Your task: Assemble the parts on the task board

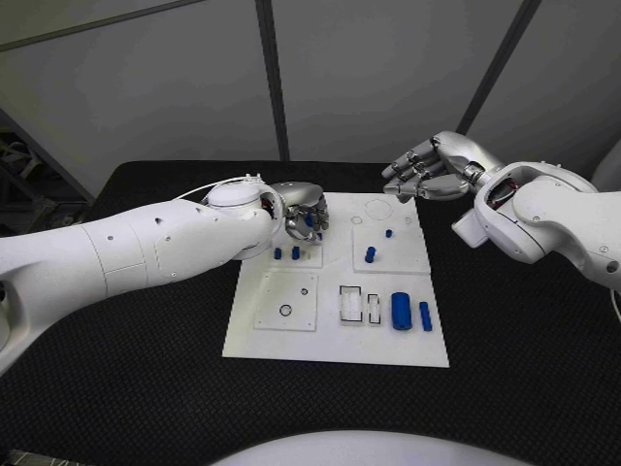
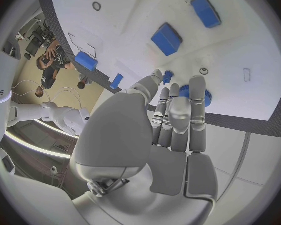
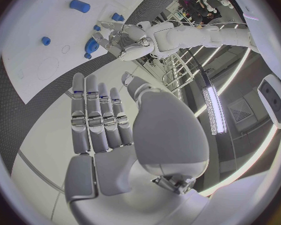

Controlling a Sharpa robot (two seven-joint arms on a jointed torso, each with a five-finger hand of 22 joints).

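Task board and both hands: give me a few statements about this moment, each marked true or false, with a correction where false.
1. The left hand is over the far left part of the task board. True.
2. The right hand holds a blue part. False: it holds nothing, fingers extended, above the board's far right corner.
3. Two long blue parts lie side by side on the board's near right part. True.
4. The task board lies on a white table. False: the table is black.
5. Blue parts lie off the board on the table. False: all those seen are on the board.
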